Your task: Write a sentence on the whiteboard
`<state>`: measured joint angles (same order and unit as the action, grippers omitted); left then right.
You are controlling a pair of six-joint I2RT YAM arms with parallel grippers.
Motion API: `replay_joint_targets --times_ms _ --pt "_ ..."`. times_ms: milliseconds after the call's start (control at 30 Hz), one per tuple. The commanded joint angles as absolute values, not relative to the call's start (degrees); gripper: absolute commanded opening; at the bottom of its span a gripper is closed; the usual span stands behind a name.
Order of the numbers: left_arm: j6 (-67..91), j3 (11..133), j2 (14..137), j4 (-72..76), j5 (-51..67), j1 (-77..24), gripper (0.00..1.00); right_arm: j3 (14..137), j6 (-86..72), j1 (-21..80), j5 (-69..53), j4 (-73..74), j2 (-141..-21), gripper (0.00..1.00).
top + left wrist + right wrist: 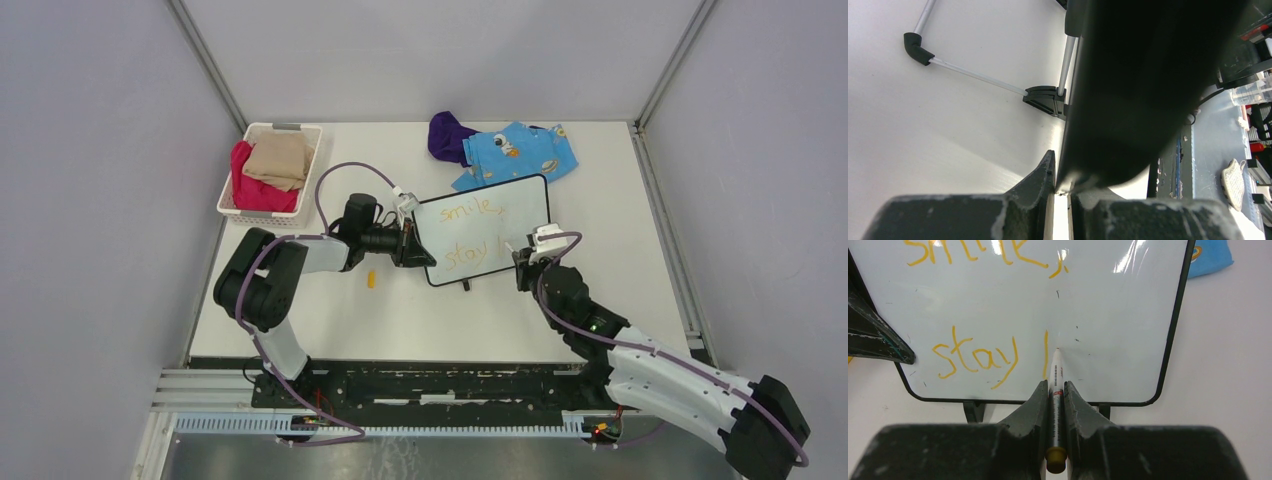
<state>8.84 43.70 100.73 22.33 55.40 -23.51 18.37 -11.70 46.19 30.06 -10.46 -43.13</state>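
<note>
The whiteboard (520,205) stands tilted on its small black feet in mid-table. The sentence (954,347) on it is orange handwriting, "smile," above "stay", with a single upright stroke after "stay". My right gripper (1056,387) is shut on a white marker (1056,371) with an orange end, whose tip rests on the board (1113,315) just right of that stroke. My left gripper (1062,187) is shut on the board's left edge, and the board's dark edge (1148,90) fills part of that view. From above, the left gripper (408,243) sits at the left edge and the right gripper (525,255) at the lower right.
A small orange cap (371,279) lies on the table left of the board's lower corner. A white basket (228,200) with red and beige cloths stands at the back left. A blue patterned cloth (520,152) and a purple cloth (448,137) lie behind the board.
</note>
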Motion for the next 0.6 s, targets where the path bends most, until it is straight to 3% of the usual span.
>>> replay_joint_targets --times_ms 0,567 --pt "5.3 43.5 103.2 16.3 49.0 -24.8 0.02 20.7 -11.4 45.9 30.7 -12.9 -44.1 0.0" --pt "5.2 43.6 103.0 16.0 49.0 -24.8 0.02 20.0 -12.9 45.8 25.0 -13.9 -46.8 0.0"
